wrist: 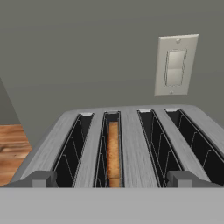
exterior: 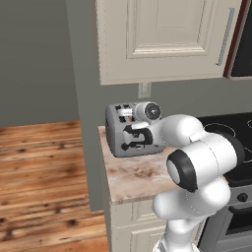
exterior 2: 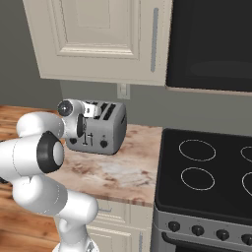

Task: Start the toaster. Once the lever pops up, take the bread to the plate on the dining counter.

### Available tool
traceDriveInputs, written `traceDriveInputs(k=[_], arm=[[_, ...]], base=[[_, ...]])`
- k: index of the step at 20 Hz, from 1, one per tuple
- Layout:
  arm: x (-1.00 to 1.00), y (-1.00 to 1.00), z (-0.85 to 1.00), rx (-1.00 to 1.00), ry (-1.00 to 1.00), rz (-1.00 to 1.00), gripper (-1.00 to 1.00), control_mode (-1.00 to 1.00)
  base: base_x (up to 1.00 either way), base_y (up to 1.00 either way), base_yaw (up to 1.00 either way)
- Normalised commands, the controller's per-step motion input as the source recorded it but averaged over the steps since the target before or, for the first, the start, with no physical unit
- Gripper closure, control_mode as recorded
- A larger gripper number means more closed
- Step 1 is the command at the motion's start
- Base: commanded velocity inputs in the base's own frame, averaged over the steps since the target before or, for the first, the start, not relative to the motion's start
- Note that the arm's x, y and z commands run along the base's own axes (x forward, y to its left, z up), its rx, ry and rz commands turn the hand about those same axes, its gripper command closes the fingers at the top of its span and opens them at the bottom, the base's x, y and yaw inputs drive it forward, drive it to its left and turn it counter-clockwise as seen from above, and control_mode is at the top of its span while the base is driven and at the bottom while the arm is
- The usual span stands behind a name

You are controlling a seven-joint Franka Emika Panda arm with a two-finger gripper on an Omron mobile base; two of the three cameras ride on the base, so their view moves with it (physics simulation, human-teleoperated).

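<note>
The silver-grey toaster (exterior: 117,141) (exterior 2: 107,129) stands at the back of a short marble counter (exterior: 133,177). From the hand view I look down along its top (wrist: 131,140) and its dark slots. The bread (wrist: 113,153), a tan slice, sits low in the second slot from the left. My gripper (wrist: 111,181) (exterior: 126,113) (exterior 2: 88,109) hovers just above the toaster's front top edge. It is open, its fingertips (wrist: 40,178) straddle the middle slots, and nothing is between them. The plate and the dining counter are out of view.
A cream wall cabinet (exterior: 162,34) hangs low over the toaster. A light switch (wrist: 176,65) is behind it. A black stove (exterior 2: 206,167) adjoins the counter on the right, with a dark microwave (exterior 2: 211,44) above. Left of the counter is wood floor (exterior: 39,162).
</note>
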Motion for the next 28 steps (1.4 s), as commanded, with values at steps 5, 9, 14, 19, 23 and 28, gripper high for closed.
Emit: traceDriveInputs(k=[5,9,14,19,23,28], arm=[[0.00,0.00,0.00,0.00,0.00,0.00,-1.00,-1.00],[0.00,0.00,0.00,0.00,0.00,0.00,-1.00,-1.00],[0.00,0.00,0.00,0.00,0.00,0.00,-1.00,-1.00],[0.00,0.00,0.00,0.00,0.00,0.00,-1.00,-1.00],[0.00,0.00,0.00,0.00,0.00,0.00,-1.00,-1.00],[0.00,0.00,0.00,0.00,0.00,0.00,-1.00,-1.00]], base=[[0.00,0.00,0.00],[0.00,0.00,0.00],[0.00,0.00,0.00],[0.00,0.00,0.00],[0.00,0.00,0.00],[0.00,0.00,0.00]])
